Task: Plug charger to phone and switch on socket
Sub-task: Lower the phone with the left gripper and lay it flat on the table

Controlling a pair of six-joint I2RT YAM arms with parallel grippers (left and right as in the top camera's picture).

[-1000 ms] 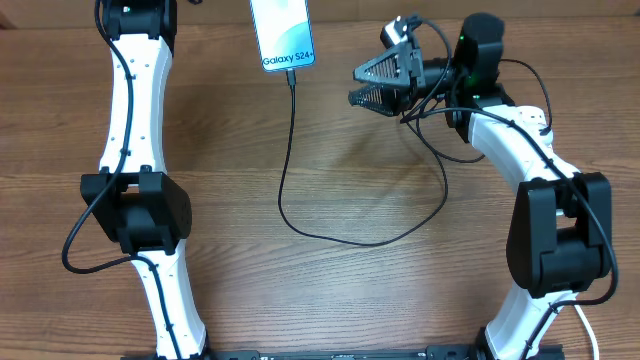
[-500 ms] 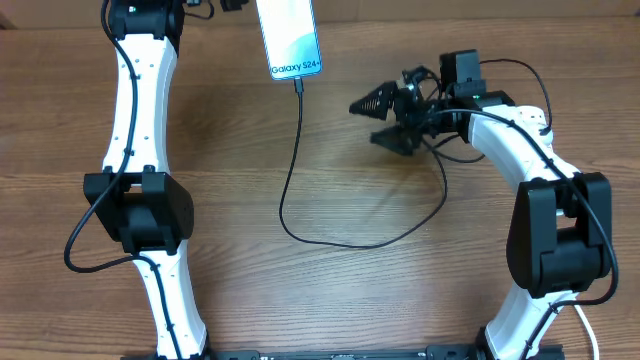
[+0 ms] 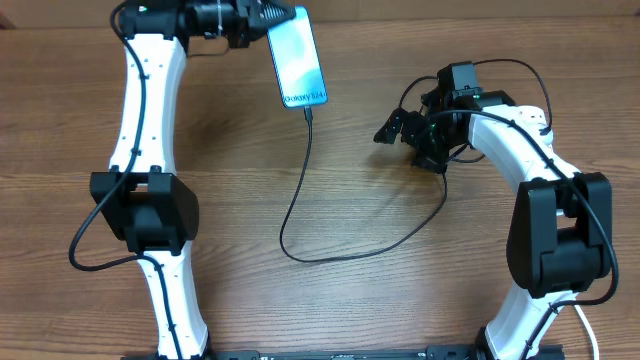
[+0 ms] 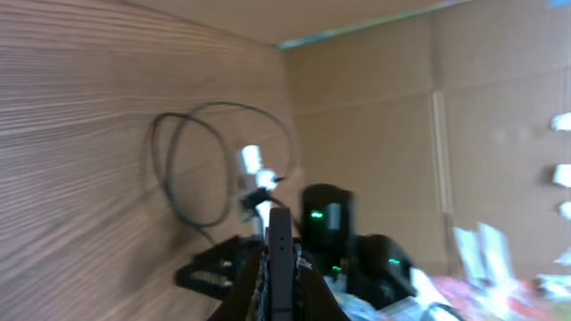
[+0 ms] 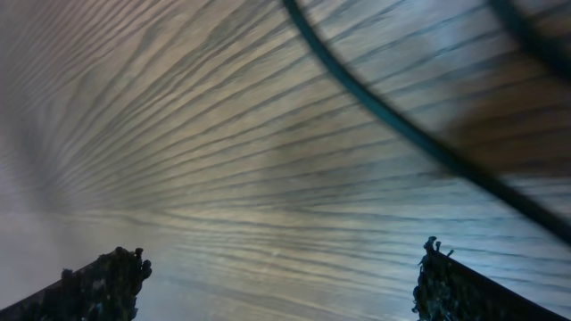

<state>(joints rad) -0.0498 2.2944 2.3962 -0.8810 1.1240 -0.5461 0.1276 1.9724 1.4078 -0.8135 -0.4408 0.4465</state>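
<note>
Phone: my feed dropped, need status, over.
Left hand shut on phone top end. Right hand open, empty. Charger runs to phone's lower end, slack looped on table. Socket partly in view.

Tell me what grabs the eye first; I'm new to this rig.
The lit phone, clamped at its far end by the left gripper, at top centre of the overhead view. From its near end the black charger loops across the table toward the right gripper, open and empty.

Overhead top-down; right wrist cam near table.
</note>
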